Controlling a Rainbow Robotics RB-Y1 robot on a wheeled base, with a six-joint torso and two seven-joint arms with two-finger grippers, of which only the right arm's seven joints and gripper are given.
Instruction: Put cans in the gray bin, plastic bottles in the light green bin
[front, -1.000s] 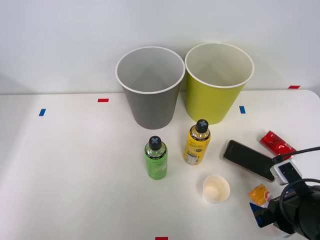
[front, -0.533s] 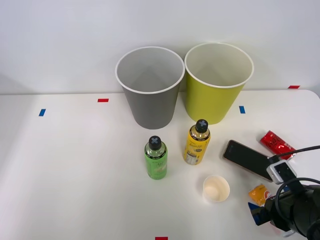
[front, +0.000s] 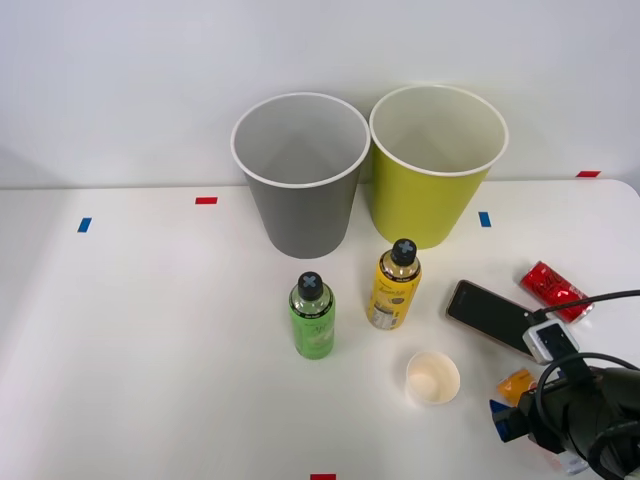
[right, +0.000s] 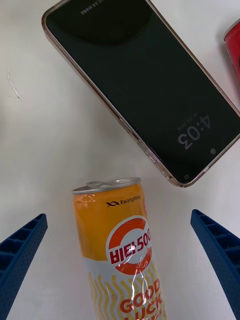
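The white counter (front: 150, 350) carries everything. At its far edge stand two big round bins side by side, rims almost touching: the gray bin (front: 302, 185) to the left, the green bin (front: 437, 175) to the right, both upright. The right arm comes in at the near right corner, and its gripper (right: 120, 272) is open, one blue finger (right: 20, 262) on each side of the orange can (right: 120, 250), neither one touching it. That can lies on its side on the counter between the fingers, its tab end pointing toward a black phone (right: 145, 90) that lies flat just beyond it, screen up. In the front view the phone (front: 488, 315) sits to the right of the bottles, with the red can (front: 553, 288) lying on its side just past it, farther right. The green bottle (front: 312, 318) and the yellow bottle (front: 394, 287) stand upright in front of the bins, near each other but apart, the yellow one to the right and a bit farther back. A small paper cup (front: 432, 378) stands open end up, nearer than the yellow bottle and left of the arm.
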